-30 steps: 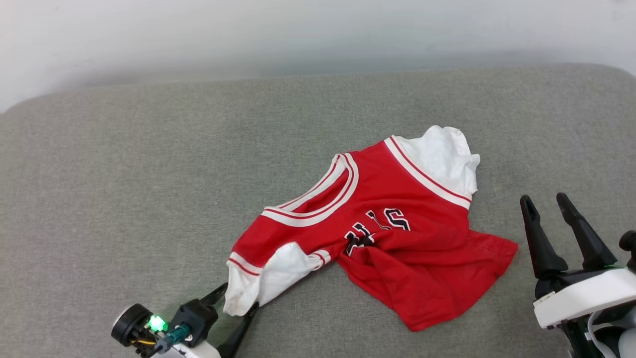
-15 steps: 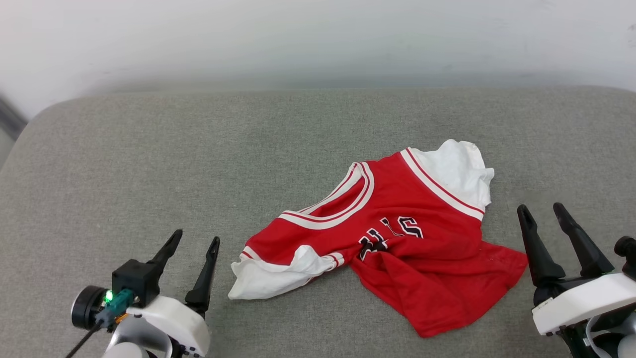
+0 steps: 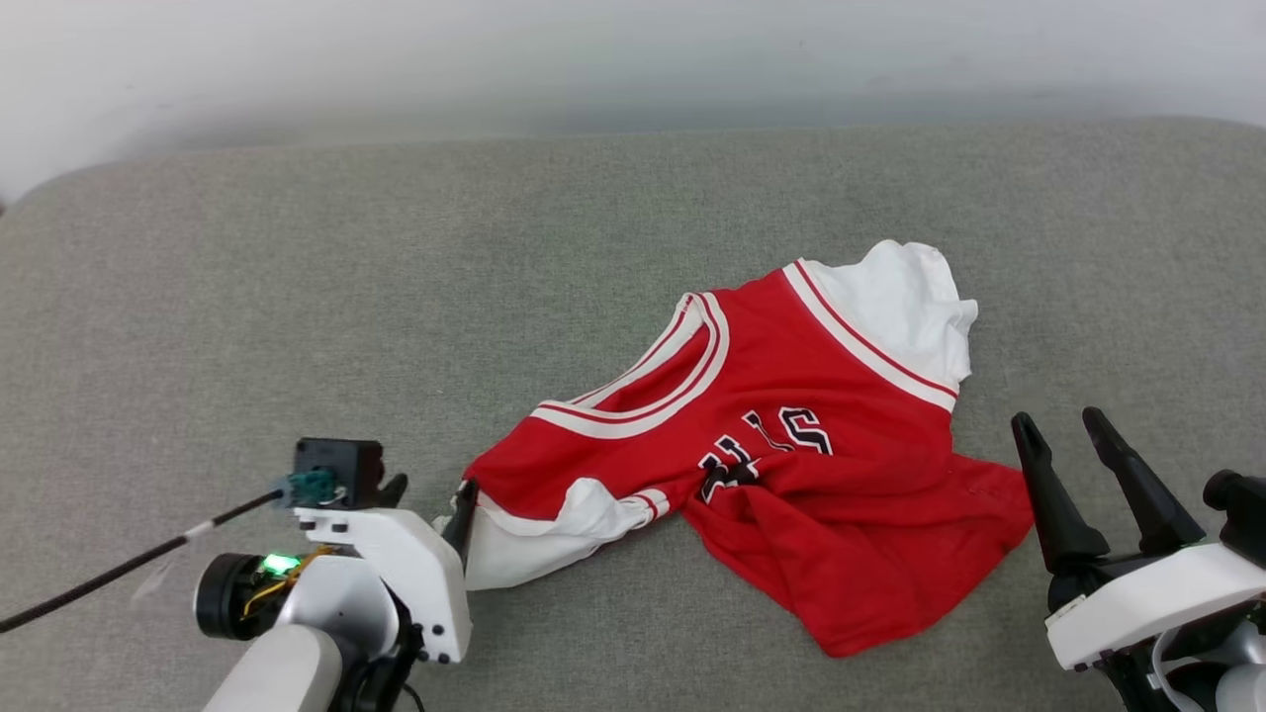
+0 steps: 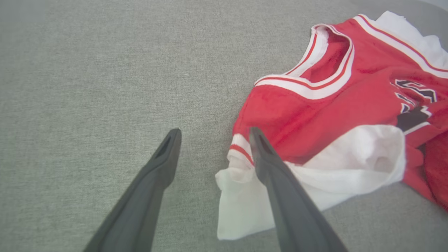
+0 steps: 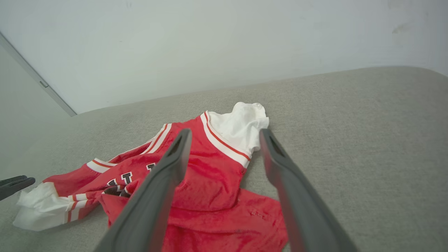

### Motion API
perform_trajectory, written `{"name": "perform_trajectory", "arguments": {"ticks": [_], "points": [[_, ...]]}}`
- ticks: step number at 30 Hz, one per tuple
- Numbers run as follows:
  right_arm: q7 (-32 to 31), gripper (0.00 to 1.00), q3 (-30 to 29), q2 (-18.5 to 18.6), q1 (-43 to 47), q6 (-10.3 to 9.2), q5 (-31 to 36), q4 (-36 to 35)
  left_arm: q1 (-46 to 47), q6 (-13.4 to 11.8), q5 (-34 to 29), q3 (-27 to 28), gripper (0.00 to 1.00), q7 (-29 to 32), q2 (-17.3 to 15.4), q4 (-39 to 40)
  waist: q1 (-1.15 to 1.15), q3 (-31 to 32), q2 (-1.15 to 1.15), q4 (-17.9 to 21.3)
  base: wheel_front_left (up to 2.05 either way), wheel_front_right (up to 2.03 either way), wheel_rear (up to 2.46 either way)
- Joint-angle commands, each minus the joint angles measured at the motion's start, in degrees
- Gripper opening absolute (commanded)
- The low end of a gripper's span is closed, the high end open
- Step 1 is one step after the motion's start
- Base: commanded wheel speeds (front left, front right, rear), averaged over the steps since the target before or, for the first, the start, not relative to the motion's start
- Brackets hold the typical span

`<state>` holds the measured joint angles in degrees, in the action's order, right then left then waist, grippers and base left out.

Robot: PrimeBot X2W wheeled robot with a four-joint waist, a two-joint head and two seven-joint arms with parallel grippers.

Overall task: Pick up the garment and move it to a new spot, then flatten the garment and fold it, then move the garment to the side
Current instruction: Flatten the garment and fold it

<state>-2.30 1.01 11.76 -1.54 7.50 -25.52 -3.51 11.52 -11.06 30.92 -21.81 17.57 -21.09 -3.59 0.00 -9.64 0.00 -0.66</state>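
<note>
Matt red cloth garment on coarse grey woven upholstery

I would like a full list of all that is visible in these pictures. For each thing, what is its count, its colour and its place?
garment: one, red with white sleeves and black lettering, crumpled on the cushion, right of the middle in the head view.
cushion: one, grey fabric, under everything.
wall: one, white, behind the cushion.
cable: one, black, running from the left wrist to the left edge of the head view.
left gripper: one, dark fingers, open, at the near white sleeve, one finger over its edge.
right gripper: one, dark fingers, open, beside the garment's right edge, holding nothing.
</note>
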Motion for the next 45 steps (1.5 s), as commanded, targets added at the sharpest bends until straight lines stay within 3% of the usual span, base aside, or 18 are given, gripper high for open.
{"name": "perform_trajectory", "arguments": {"ticks": [1,11,20,21,22,28,35,40,45], "points": [[0.29,1.0,0.12,0.03,-0.66,-0.02,-0.08,0.18,0.07,0.37,-0.25,-0.82,1.0,1.22,-0.46,-0.17,0.0,-0.4,0.0,0.33,0.0,0.0,0.0],[1.31,1.0,0.2,-0.06,-1.19,-0.02,-0.45,1.08,-3.1,0.9,-2.51,-6.02,1.0,8.37,-3.53,0.44,0.0,-1.9,0.0,0.87,0.0,0.0,0.0],[1.15,1.0,1.1,0.79,-2.42,-0.02,-0.33,1.37,-3.56,1.66,-2.12,-8.34,1.0,9.29,-2.21,-6.03,0.0,-3.79,0.0,0.84,0.0,0.0,0.0],[1.13,1.0,1.15,0.9,-2.49,-0.02,-0.27,1.41,-3.71,2.11,-2.02,-8.82,0.13,9.7,-2.17,-7.06,0.0,-3.89,0.0,0.89,0.0,0.0,0.0],[1.11,1.0,1.27,0.98,-2.54,-0.02,-0.22,1.52,-3.79,2.44,-2.05,-9.17,0.0,9.81,-2.28,-8.07,0.0,-3.91,0.0,0.95,0.0,0.0,0.0],[0.95,1.0,1.06,1.48,-2.15,-0.02,-0.12,2.22,-3.59,2.26,-2.22,-8.07,0.0,6.01,-2.23,-9.19,0.0,-2.27,0.0,0.76,0.0,0.0,0.0],[-2.63,1.0,1.92,3.3,-1.98,-0.02,0.52,1.86,-0.96,-0.38,-5.34,-4.47,0.0,-3.23,-3.95,-4.02,0.0,0.47,0.0,-0.78,0.0,0.0,0.0],[-11.23,1.0,3.04,6.86,-5.14,-0.02,2.35,1.93,1.2,-1.16,-8.82,-3.31,0.0,-9.62,-5.81,2.3,0.0,-0.41,0.0,-2.6,0.0,0.0,0.0],[-25.67,1.0,3.86,10.65,-13.36,-0.02,1.96,3.21,2.52,-0.49,-12.04,-5.01,0.0,-12.91,-6.45,9.91,0.0,-3.79,0.0,-4.61,0.0,0.0,0.0]]}}
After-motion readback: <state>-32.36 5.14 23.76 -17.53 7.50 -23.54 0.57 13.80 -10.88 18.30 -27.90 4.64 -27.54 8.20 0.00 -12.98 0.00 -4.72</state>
